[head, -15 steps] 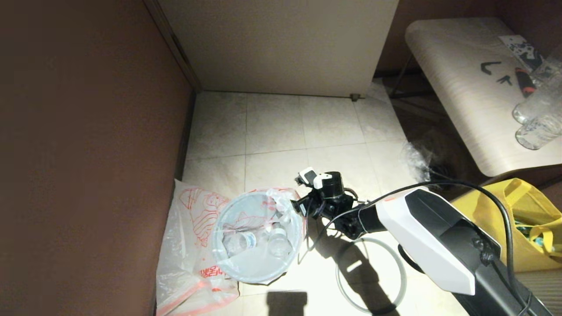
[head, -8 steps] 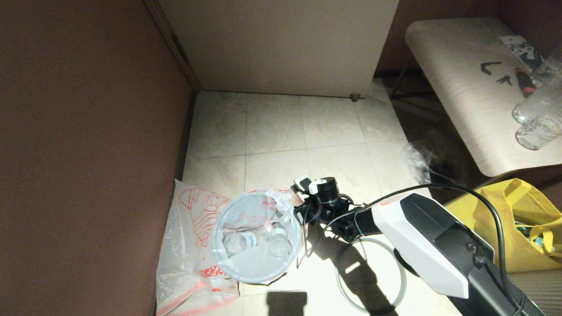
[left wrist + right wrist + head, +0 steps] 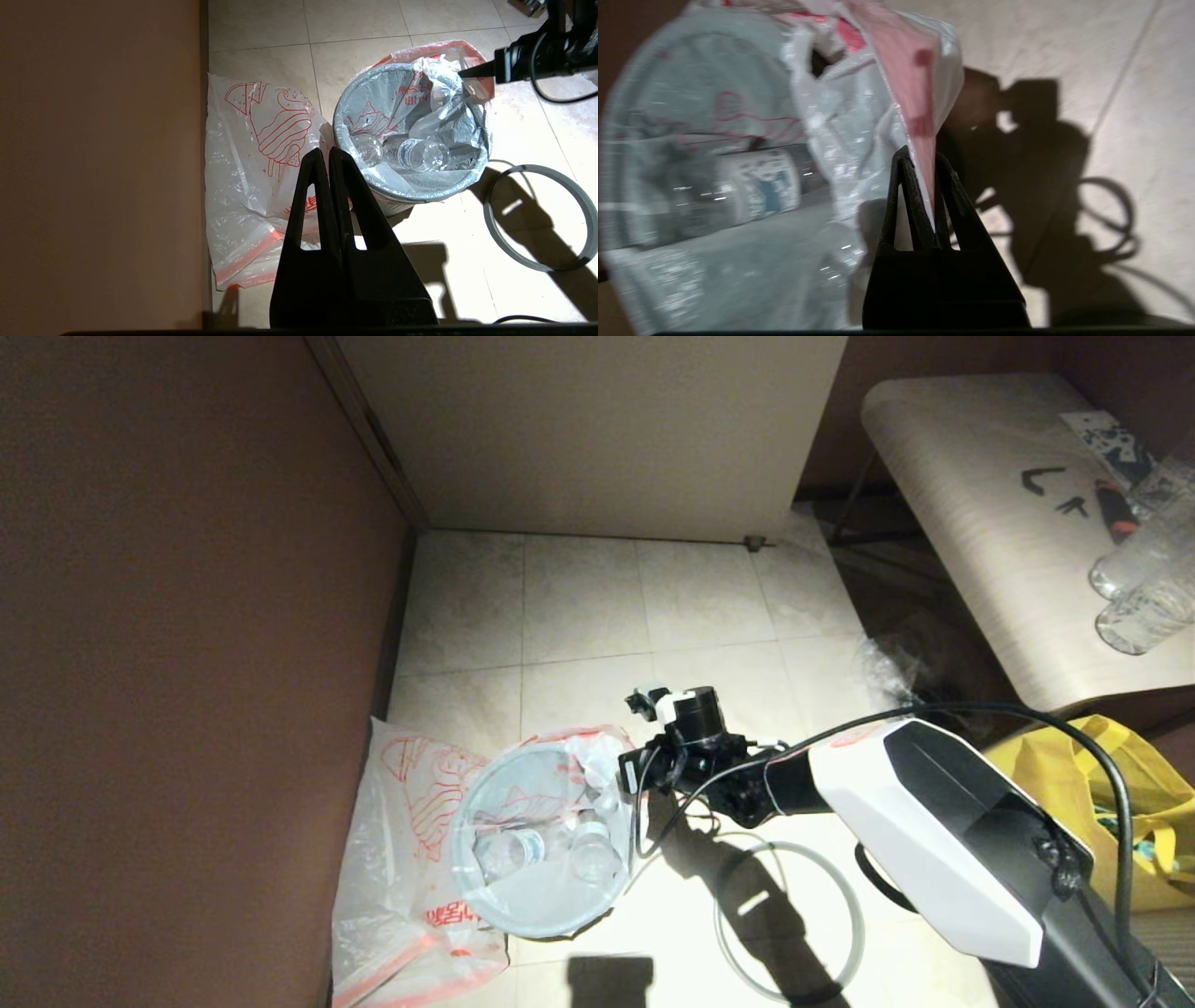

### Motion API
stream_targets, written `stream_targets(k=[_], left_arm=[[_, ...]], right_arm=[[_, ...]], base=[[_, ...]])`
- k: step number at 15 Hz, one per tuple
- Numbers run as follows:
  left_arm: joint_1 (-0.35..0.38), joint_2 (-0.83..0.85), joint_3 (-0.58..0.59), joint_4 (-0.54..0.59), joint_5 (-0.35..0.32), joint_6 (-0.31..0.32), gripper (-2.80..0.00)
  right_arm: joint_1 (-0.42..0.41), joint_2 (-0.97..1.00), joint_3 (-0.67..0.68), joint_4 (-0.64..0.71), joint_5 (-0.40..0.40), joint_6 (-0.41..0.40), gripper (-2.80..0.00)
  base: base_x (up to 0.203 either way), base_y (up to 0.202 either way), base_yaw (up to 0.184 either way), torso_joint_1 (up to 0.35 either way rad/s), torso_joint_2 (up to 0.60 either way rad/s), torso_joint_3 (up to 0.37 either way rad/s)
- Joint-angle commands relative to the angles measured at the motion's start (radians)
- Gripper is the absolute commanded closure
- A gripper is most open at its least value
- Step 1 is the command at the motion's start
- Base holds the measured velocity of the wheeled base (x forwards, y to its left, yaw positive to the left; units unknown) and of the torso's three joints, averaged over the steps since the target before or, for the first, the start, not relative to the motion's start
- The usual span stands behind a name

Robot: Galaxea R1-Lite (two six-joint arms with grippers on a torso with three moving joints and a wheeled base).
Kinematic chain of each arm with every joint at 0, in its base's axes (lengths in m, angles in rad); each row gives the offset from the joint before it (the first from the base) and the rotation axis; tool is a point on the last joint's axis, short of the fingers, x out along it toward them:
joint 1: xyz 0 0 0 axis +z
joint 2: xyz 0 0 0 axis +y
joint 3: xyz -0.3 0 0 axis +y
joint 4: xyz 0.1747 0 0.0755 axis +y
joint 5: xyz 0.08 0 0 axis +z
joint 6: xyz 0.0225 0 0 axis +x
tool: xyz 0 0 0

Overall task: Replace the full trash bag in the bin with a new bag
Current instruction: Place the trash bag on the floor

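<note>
Your right hand pinches the full trash bag by its pink edge, bag not yet lifted from the bin. The grey ring is off; the new bag waits on the floor. Your left hand hangs clenched, empty.

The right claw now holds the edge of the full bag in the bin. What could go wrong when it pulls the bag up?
1. The right claw pinches only a thin pink edge strip of the full trash bag; the film may tear or slip out.
2. The bag's edge is folded over the rim of the bin, so pulling could tip it.
3. The bottles lie loose inside and could spill onto the new bag beside the bin.
</note>
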Motion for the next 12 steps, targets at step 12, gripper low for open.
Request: stream_targets(k=[12], left_arm=[[0.0, 0.002, 0.012, -0.001, 0.0, 0.0, 0.0]], right_arm=[[0.05, -0.074, 0.081, 0.035, 0.341, 0.518, 0.0]], base=[[0.0, 0.0, 0.0, 0.0, 0.0, 0.0]])
